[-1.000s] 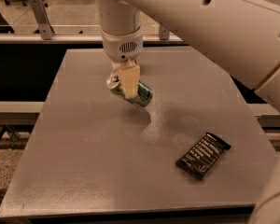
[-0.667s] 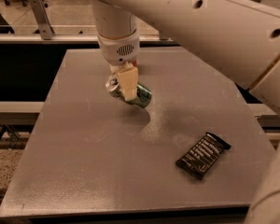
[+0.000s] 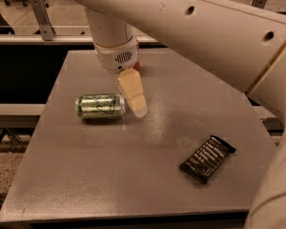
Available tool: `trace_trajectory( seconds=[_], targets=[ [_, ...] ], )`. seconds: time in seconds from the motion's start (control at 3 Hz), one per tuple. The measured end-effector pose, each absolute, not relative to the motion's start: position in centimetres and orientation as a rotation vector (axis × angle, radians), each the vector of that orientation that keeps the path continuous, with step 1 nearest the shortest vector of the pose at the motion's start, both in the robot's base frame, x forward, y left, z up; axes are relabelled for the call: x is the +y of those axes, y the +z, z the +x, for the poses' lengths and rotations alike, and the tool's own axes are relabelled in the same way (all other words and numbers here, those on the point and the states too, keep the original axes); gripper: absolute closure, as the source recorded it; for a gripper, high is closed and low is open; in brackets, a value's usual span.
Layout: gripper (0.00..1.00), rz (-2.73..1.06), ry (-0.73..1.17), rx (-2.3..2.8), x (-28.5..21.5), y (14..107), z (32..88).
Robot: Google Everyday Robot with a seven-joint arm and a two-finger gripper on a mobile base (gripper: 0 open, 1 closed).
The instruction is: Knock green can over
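Note:
The green can (image 3: 100, 106) lies on its side on the grey table (image 3: 109, 175), left of centre, with its silver top pointing left. My gripper (image 3: 135, 99) hangs from the white arm just to the right of the can, its tan tip close to the can's right end and low over the table. It holds nothing that I can see.
A dark snack packet (image 3: 207, 159) lies flat on the right front part of the table. A sliver of a red can (image 3: 137, 46) shows behind my wrist at the back. My large white arm (image 3: 205, 37) spans the upper right. The table's right and front edges are well away from the can.
The green can was tilted right at the gripper's tip. It now lies flat on its side, further left, beside the gripper. The gripper has stayed roughly in place.

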State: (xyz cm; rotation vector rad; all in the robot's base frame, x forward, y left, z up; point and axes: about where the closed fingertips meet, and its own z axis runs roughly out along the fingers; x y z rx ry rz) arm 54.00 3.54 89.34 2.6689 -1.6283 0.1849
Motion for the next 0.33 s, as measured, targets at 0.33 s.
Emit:
trace_trajectory(
  seconds=[0.33],
  targets=[
    [0.0, 2.669, 0.185, -1.628, 3.54, 89.34, 54.0]
  ],
)
